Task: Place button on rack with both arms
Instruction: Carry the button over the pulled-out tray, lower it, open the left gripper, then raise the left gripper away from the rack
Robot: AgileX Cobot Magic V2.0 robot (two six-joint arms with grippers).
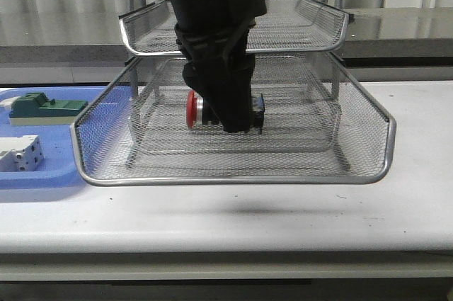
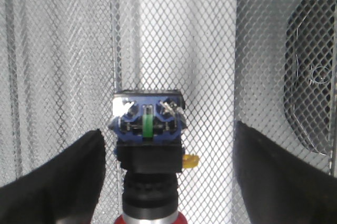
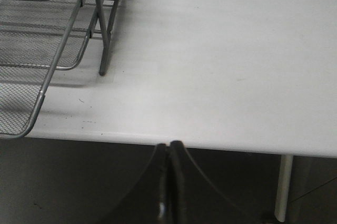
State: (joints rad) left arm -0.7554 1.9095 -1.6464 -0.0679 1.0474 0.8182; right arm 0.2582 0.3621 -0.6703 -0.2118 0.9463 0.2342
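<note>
Silver mesh rack (image 1: 233, 166) holds red-capped button (image 1: 202, 110).

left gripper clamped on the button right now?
No: in the left wrist view both fingers stand wide apart from the button, which lies on the rack mesh.

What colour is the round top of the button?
Red. The button shows its red cap best in the front view, lying in the rack.

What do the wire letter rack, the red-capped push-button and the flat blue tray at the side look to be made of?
The silver three-tier mesh rack: metal, likely chromed steel, given its shiny rims and fine woven mesh. The red-capped push-button: seemingly glossy plastic cap and blue plastic rear block, with a metallic-looking silver collar. The flat blue tray: probably matte moulded plastic, with rounded edges.
</note>
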